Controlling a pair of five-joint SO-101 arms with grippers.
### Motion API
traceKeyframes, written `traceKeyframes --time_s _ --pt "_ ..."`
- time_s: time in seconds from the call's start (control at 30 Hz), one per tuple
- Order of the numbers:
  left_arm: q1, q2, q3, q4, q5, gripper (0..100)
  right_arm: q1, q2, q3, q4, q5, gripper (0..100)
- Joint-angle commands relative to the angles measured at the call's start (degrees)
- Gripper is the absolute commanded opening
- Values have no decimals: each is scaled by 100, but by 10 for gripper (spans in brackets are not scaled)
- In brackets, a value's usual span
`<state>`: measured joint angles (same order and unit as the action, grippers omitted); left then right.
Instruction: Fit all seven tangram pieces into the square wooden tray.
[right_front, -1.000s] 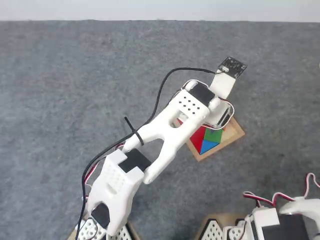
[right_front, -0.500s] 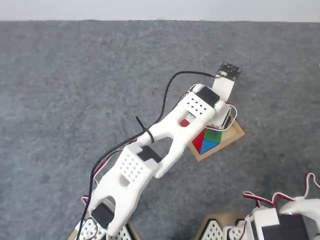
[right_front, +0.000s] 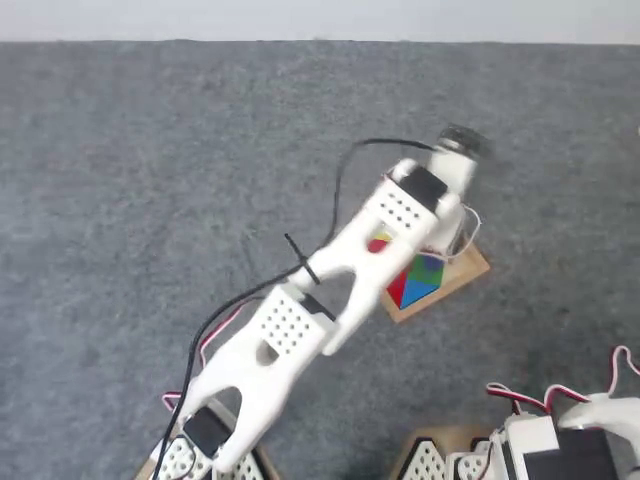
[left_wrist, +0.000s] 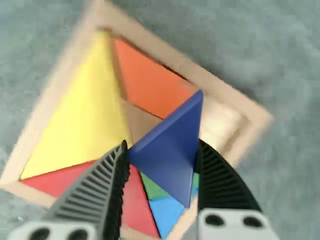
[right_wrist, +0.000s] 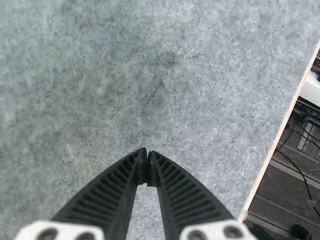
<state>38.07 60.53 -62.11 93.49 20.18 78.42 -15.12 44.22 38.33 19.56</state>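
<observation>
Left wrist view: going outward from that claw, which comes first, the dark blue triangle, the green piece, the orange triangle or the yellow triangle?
1. The dark blue triangle, clamped between the left gripper's fingers.
2. The green piece, in the tray, peeking out just under the blue one.
3. The orange triangle and the yellow triangle, farther across the tray; too close to call.

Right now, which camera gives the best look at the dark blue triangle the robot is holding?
The left wrist view: the dark blue triangle is held up close in the left gripper, above the wooden tray. In the high view the left arm covers it over the tray. The right wrist view faces grey carpet.
</observation>
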Motion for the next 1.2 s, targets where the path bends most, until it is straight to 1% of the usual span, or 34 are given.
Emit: traceKeyframes --time_s 0.0,0.07,0.23,0.3,0.37,0.6,0.67,0.77,0.83,0.93,1.17 --pt "431 18 -716 633 -2470 13 -13 -233 -290 57 -18 9" --pt "378 44 -769 721 -3455 13 -13 -233 -290 57 -18 9" --pt "149 18 -409 721 -5714 13 -13 -242 -299 31 -18 9" --pt "79 18 -418 721 -6488 13 -13 -242 -299 13 -18 9" --pt "70 9 -426 721 -7112 13 -13 -242 -299 13 -18 9" --pt "158 9 -549 721 -8958 13 -92 -242 -299 4 -18 9" --pt "202 9 -549 721 -9486 32 -171 -242 -308 4 -18 9" --pt "211 9 -558 712 -9829 152 -207 -277 -308 4 -18 9" --pt "202 9 -593 633 -9846 199 -207 -426 -308 22 -35 9" --pt "132 18 -804 624 -9811 198 -207 -716 -255 66 -53 9" --pt "-88 18 -1244 607 -9204 199 -321 -1156 -246 488 -62 9"
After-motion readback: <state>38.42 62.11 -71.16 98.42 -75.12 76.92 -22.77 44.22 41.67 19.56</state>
